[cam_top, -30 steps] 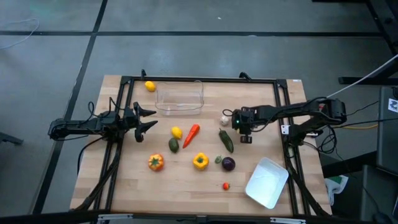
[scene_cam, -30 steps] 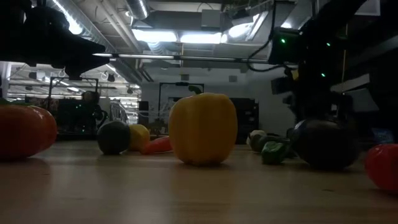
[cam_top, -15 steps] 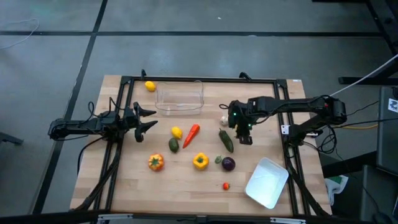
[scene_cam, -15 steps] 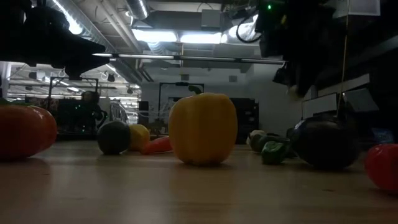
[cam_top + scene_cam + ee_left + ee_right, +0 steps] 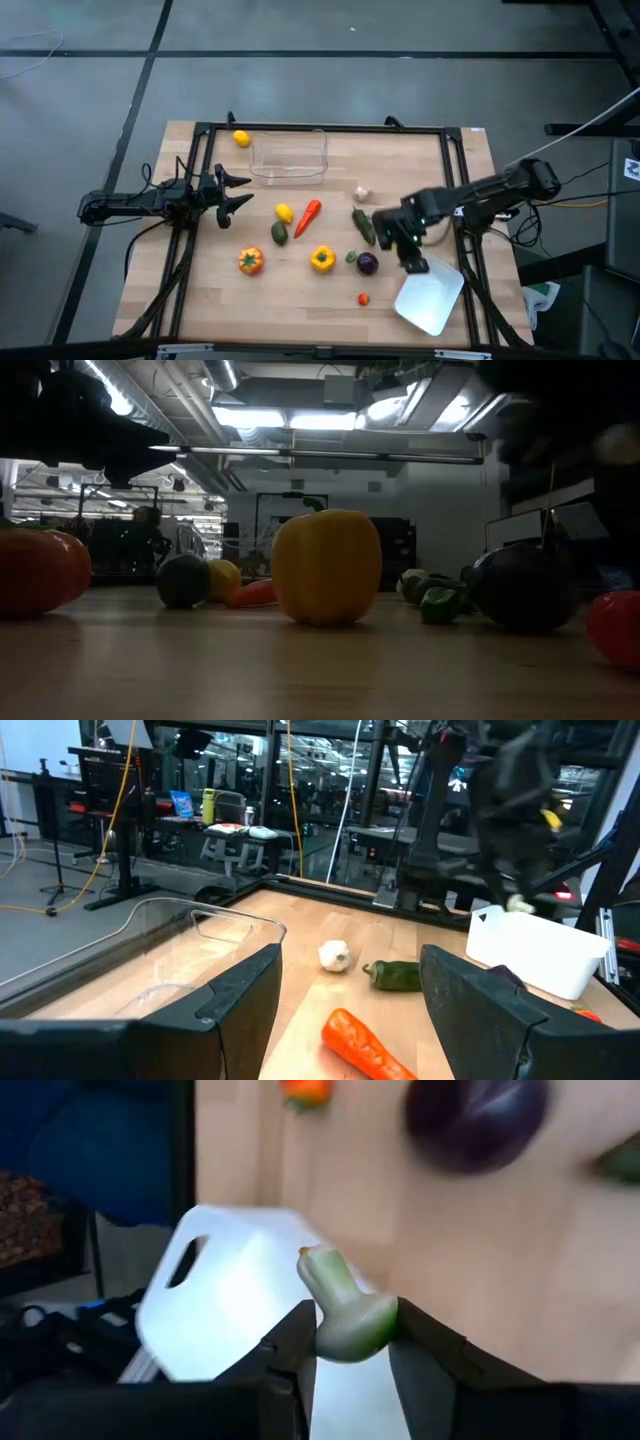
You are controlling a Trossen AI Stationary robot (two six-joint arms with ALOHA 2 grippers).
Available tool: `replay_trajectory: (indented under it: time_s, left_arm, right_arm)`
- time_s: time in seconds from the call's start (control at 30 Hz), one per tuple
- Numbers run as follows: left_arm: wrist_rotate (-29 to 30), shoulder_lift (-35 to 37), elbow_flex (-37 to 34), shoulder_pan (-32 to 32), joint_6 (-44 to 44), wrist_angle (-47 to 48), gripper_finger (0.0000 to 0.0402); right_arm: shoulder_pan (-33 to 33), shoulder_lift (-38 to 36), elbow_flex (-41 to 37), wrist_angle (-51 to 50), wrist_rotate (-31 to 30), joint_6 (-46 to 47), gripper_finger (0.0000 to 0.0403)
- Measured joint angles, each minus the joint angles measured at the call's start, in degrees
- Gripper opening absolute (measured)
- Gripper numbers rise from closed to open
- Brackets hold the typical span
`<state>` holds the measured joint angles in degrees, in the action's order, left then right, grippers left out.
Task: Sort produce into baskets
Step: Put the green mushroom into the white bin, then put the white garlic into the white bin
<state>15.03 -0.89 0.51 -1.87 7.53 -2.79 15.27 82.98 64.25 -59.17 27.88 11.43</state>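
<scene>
While the right gripper point(image 5: 352, 1342) pinches a small green piece point(image 5: 345, 1312) beside the white tray point(image 5: 430, 293), it looks light, rigid and probably slick; grip its 1 bulbous end.

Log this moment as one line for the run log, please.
right gripper: shut on green-and-white vegetable, over white tray edge | left gripper: idle, open, table's left side | clear tub: empty

In the right wrist view the round dark purple ball point(image 5: 476, 1120) is blurred and cut off by the picture's edge, as is the small orange-red piece point(image 5: 305, 1090). The pale green stemmed piece point(image 5: 345, 1315) sits half hidden between the right hand's point(image 5: 350, 1342) fingers (its kind cannot be told). In the low view that hand is lost in dark blur.
</scene>
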Motion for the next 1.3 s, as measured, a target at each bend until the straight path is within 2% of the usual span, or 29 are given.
replay_trajectory:
  time_s: [0.23, 0.53, 0.67, 1.0, 1.3]
  left_arm:
    - [0.0, 0.0, 0.0, 0.0, 0.0, 0.0, 0.0235]
    - [0.0, 0.0, 0.0, 0.0, 0.0, 0.0, 0.0235]
    - [0.0, 0.0, 0.0, 0.0, 0.0, 0.0, 0.0235]
    - [0.0, 0.0, 0.0, 0.0, 0.0, 0.0, 0.0235]
    - [0.0, 0.0, 0.0, 0.0, 0.0, 0.0, 0.0235]
  right_arm:
    - [12.8, 0.0, -0.2, -3.2, -2.4, 10.9, 0.0104]
    - [23.5, 0.1, -0.2, -4.2, -9.7, 13.0, 0.0104]
    - [25.4, 0.1, -0.2, -5.1, -12.9, 15.3, 0.0104]
    - [25.2, 0.2, -0.2, -9.2, -12.9, 15.4, 0.0107]
    - [25.2, 0.2, -0.2, -11.4, -12.9, 15.4, 0.0192]
